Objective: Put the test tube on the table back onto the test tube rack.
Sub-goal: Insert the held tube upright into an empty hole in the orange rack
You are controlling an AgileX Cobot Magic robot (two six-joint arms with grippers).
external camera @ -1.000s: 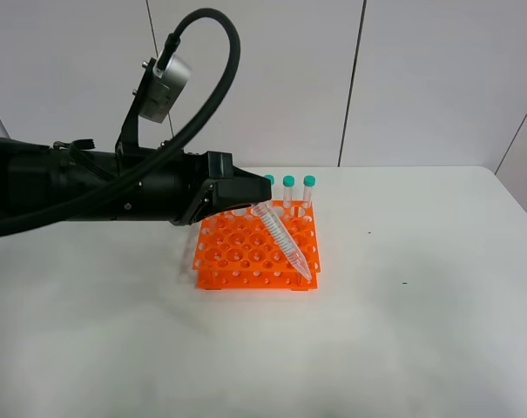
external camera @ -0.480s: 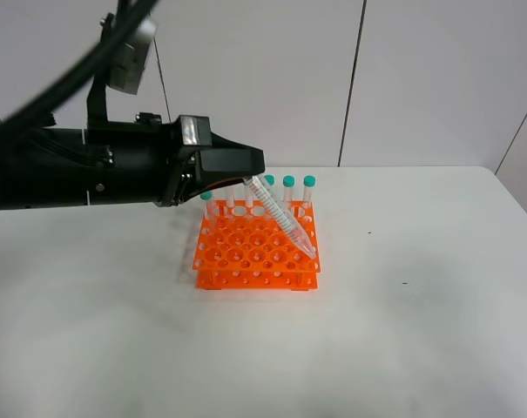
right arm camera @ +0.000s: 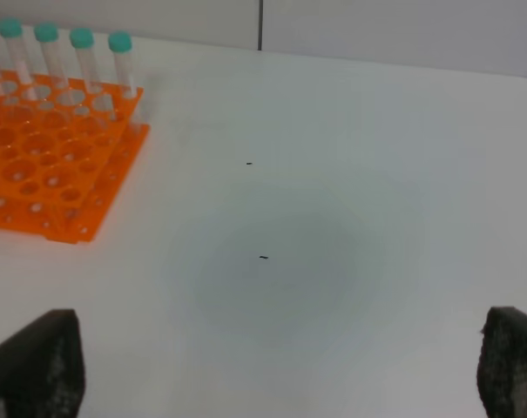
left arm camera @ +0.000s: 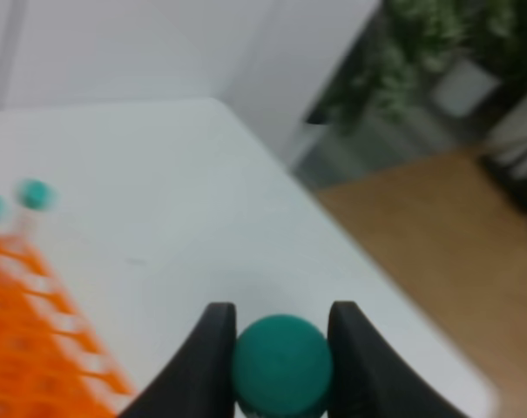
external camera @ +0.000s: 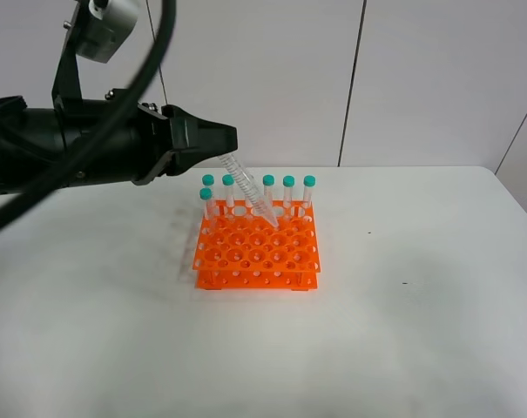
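Observation:
My left gripper is shut on the teal cap of the test tube and holds it tilted, with the pointed tip just above the back rows of the orange test tube rack. In the left wrist view the cap sits between the two black fingers, with the rack blurred beside it. The rack stands on the white table. My right gripper is open and empty, well above the table to the right of the rack. It is out of the high view.
Several teal-capped tubes stand upright along the rack's back row, and one stands at its left edge. They also show in the right wrist view. The left arm's black body hangs over the table's left side. A white wall is behind.
My left gripper has risen and drawn back to the left with the tube. The tube's tip moved from the rack's front right corner to its back rows, and the tube is still tilted.

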